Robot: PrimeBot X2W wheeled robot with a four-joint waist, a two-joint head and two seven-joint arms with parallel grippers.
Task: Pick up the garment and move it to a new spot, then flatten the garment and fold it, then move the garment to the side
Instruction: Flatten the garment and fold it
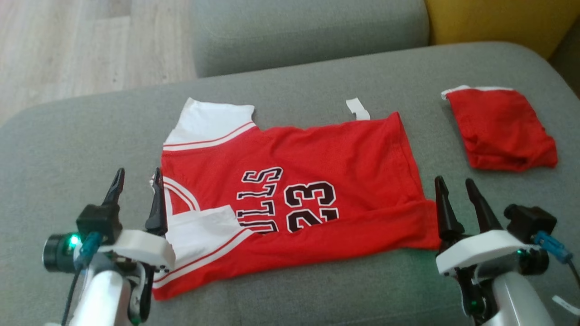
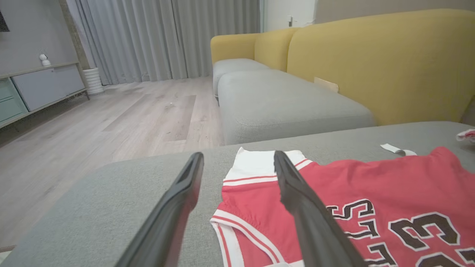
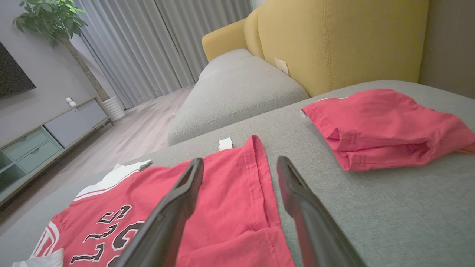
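Grey sofa cushion bears the red jersey; we hold our left claw at its collar end, our right claw beside its hem, both spread apart.

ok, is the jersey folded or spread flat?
Partly folded: the jersey has its near edge turned over, covering part of the lettering; the rest lies flat.

A grey cushion carries a red jersey, a folded red garment and a white tag.
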